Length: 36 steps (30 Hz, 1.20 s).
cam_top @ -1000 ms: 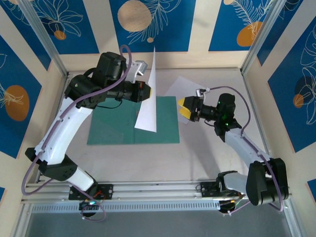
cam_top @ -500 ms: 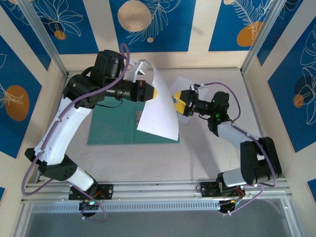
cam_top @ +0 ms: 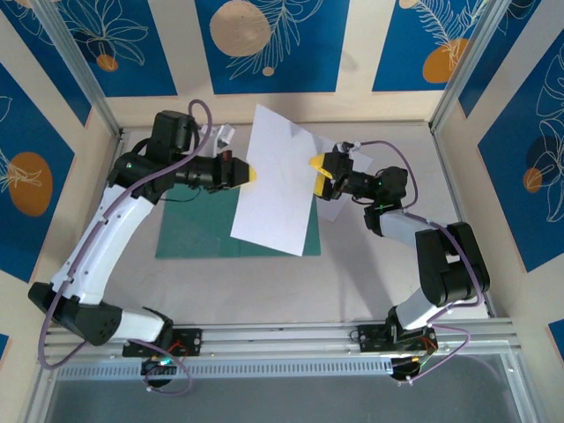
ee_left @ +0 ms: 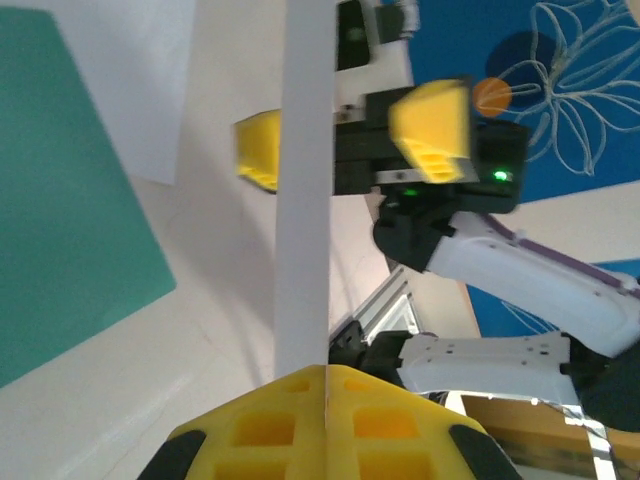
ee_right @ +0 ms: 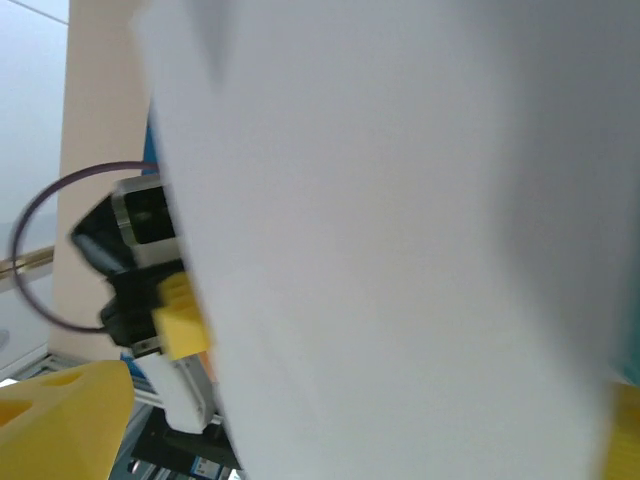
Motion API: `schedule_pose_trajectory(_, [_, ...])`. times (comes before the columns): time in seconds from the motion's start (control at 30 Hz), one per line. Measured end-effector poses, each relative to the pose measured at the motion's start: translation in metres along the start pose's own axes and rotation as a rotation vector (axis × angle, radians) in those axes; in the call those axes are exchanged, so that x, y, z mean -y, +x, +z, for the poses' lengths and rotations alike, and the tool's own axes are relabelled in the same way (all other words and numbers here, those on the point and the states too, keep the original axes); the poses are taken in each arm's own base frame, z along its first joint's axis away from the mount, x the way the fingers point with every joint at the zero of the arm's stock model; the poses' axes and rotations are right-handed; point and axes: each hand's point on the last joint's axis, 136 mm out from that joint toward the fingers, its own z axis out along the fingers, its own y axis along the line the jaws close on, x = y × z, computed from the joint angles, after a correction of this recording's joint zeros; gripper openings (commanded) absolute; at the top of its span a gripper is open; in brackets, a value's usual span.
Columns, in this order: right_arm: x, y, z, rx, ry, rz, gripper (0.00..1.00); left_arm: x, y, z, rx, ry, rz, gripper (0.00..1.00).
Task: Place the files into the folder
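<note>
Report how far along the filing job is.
Nothing is filed yet. In hand: the left gripper pinches one white sheet, raised over the folder, and the open right gripper straddles its opposite edge. Left: that sheet and the second sheet, which lies flat beside the folder, both have to go inside.

Lab test booth — aluminium rails (cam_top: 282,339), patterned panels (cam_top: 300,53).
</note>
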Motion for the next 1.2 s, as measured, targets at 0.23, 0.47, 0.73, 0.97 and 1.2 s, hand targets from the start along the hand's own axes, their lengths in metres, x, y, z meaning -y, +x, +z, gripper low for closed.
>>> schedule_pose_trajectory(0.23, [-0.017,0.013,0.003,-0.041,-0.01,-0.038,0.97,-0.034,0.003,0.001,0.018,0.012,-0.099,0.0])
schedule_pose_trajectory(0.47, [-0.023,0.028,0.008,-0.089,0.014,-0.075,0.97,-0.029,-0.001,0.002,0.036,0.066,-0.089,0.0])
schedule_pose_trajectory(0.73, [-0.013,0.035,0.014,-0.115,0.045,-0.069,0.96,-0.006,-0.005,-0.007,0.068,0.171,-0.078,0.0])
schedule_pose_trajectory(0.97, [-0.012,0.036,0.016,-0.119,0.049,-0.071,0.96,0.012,-0.006,-0.019,0.099,0.221,-0.056,0.0])
schedule_pose_trajectory(1.2, [-0.015,0.036,0.018,-0.124,0.044,-0.079,0.94,0.008,-0.004,-0.016,0.098,0.225,-0.06,0.0])
